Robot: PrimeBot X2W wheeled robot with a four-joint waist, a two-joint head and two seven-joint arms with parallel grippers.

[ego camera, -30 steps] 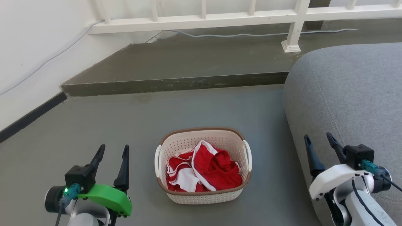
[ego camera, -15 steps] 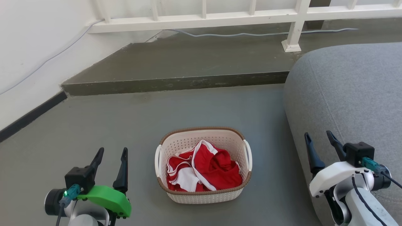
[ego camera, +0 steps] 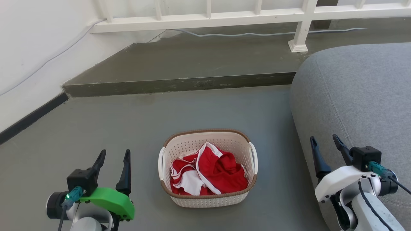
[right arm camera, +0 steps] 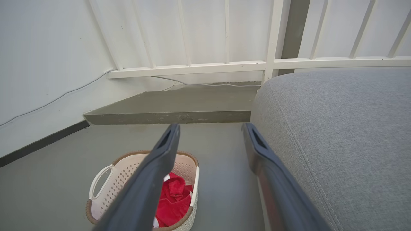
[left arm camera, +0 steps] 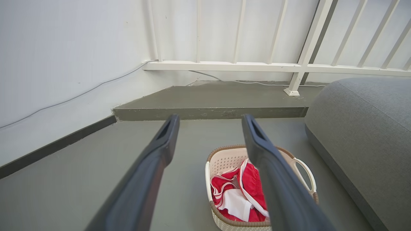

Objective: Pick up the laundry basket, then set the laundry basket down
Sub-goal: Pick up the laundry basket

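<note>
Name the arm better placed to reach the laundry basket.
Left, probably: the open left gripper sits nearer the cream perforated plastic laundry basket than the open right gripper, off by the grey fabric sofa.

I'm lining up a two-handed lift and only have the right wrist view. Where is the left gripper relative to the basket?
Observer: In the head view the left gripper sits to the left of the basket, apart from it, jaws open.
Operator: And how does my right gripper stand to the basket from above?
Observer: The right gripper is to the basket's right, also apart from it, jaws open, in front of the sofa.
Operator: My own finger hides most of the load. What is in there?
Observer: Red and white clothes, heaped inside the basket.
</note>
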